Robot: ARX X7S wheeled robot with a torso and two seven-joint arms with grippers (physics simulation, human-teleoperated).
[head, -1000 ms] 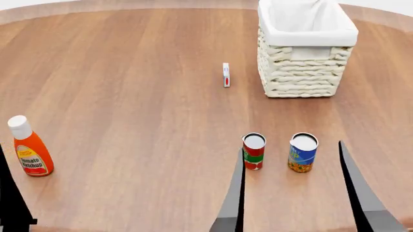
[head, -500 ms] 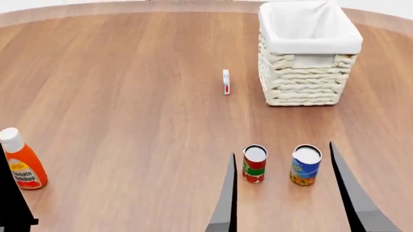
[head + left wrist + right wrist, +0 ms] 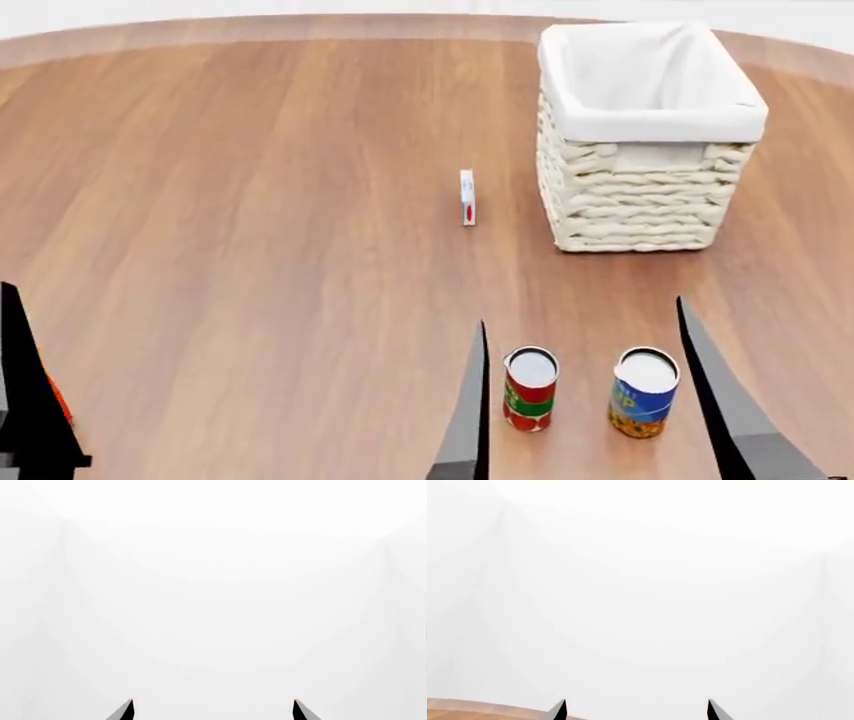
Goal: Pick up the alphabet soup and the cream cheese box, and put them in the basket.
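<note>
In the head view the alphabet soup (image 3: 645,393) stands upright near the table's front edge, with a blue label and a yellow-orange base. The cream cheese box (image 3: 467,197) stands on edge mid-table, left of the basket (image 3: 654,190). My right gripper (image 3: 582,311) is open and empty; its two dark fingers frame both cans in this view. Its wrist view (image 3: 636,702) shows only the fingertips, white background and a strip of table. My left gripper (image 3: 213,702) is open and empty, and one of its fingers (image 3: 24,400) shows at the far left.
A red-and-green can (image 3: 530,388) stands just left of the alphabet soup. A sliver of the orange ketchup bottle (image 3: 58,402) shows behind the left finger. The round wooden table (image 3: 267,200) has its far edge behind the basket.
The head view has shifted: all objects have slid down the frame. The ketchup bottle has gone almost fully behind the left finger. The cans now sit lower between the right fingers.
</note>
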